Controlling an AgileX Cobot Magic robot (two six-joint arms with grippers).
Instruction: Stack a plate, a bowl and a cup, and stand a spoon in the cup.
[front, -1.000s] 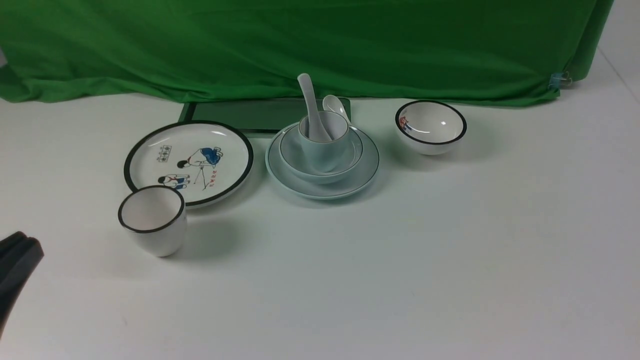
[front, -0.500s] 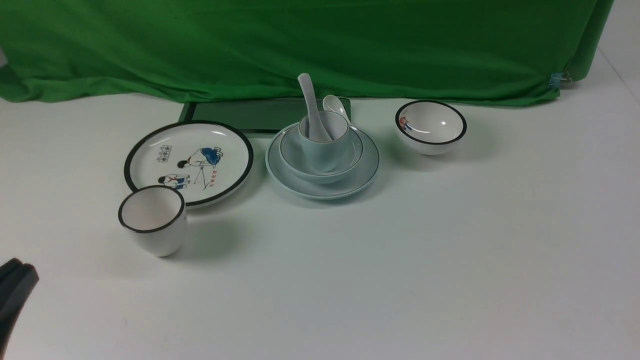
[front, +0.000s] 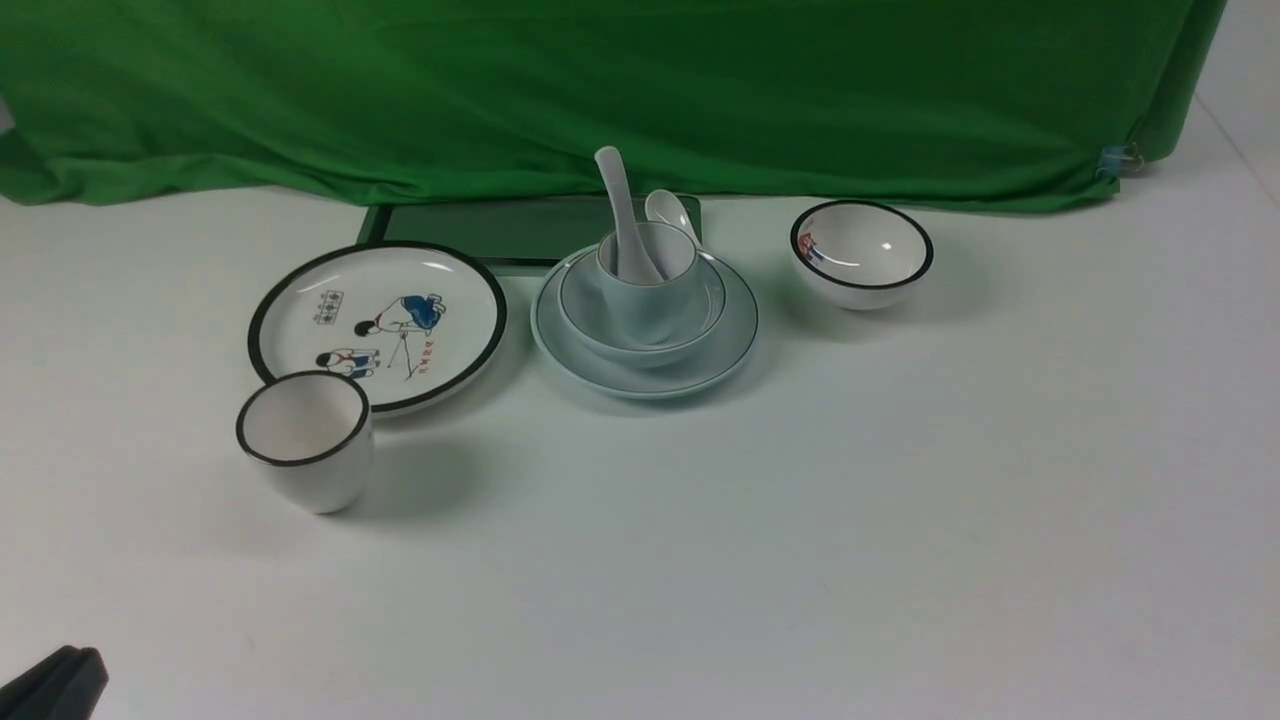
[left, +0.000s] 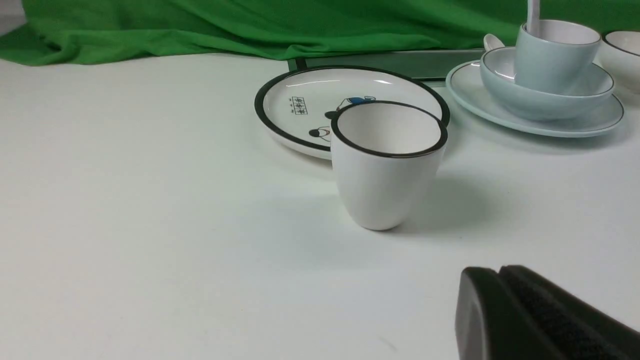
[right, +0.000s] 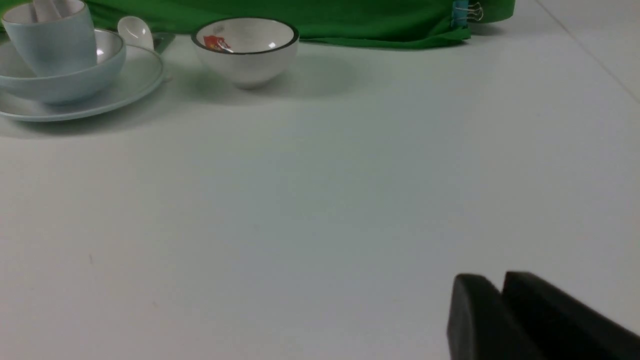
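Note:
The pale blue-green plate (front: 735, 335) sits at the table's middle back. The pale blue-grey bowl (front: 600, 340) stands on it and the light-blue cup (front: 640, 305) stands in the bowl. A whitish spoon (front: 617, 195) stands in the cup, handle up. The stack also shows in the left wrist view (left: 550, 55) and the right wrist view (right: 50, 45). My left gripper (front: 60, 685) is shut and empty at the near left corner, short of the white cup (left: 385, 175). My right gripper (right: 500, 280) is part open and empty over bare table; it is out of the front view.
A second whitish spoon (front: 668, 210) lies behind the stack. A cartoon plate with a black rim (front: 460, 340), a white black-rimmed cup (front: 310, 460) and a small black-rimmed bowl (front: 862, 270) stand around it. A dark flat board (front: 500, 230) and green cloth (front: 600, 90) lie behind.
My left gripper has drawn back toward the near left corner of the front view, staying shut. The stack and the other dishes have not moved.

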